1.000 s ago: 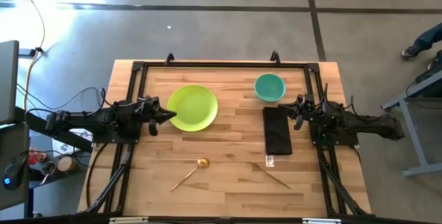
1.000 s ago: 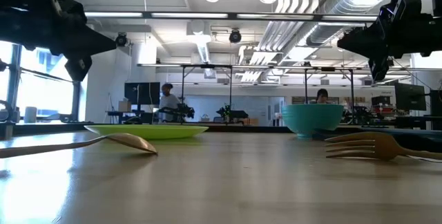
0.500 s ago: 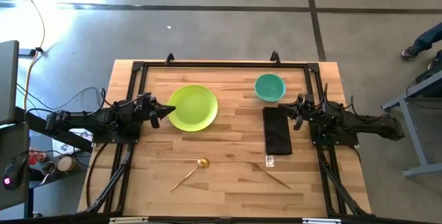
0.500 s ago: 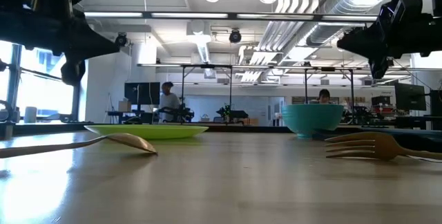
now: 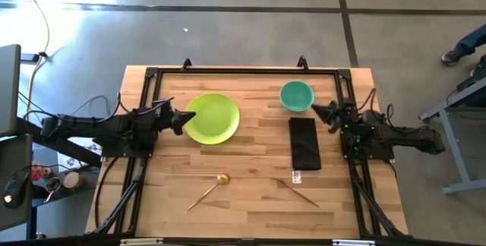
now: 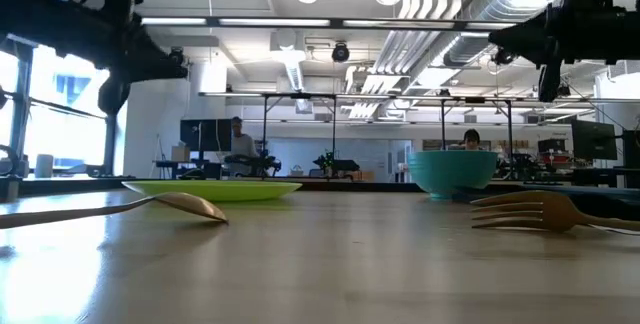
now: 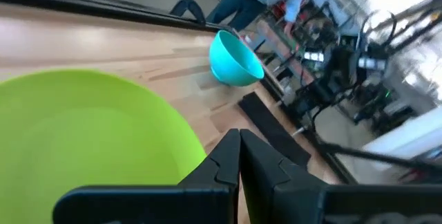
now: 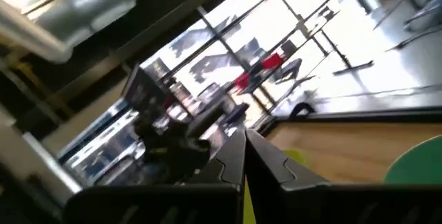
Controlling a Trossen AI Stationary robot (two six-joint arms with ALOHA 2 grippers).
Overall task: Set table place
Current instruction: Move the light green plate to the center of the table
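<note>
Grippers both pinched shut, empty: left gripper point(image 5: 184, 117) above plate's left rim; right gripper point(image 5: 318, 109) swung toward bowl point(image 5: 296, 96), likely next pick.

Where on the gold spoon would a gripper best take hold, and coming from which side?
Grip the gold spoon mid-handle, from straight above, fingers across the thin shaft. It lies flat on the table, bowl toward the green plate, with bare wood either side.
</note>
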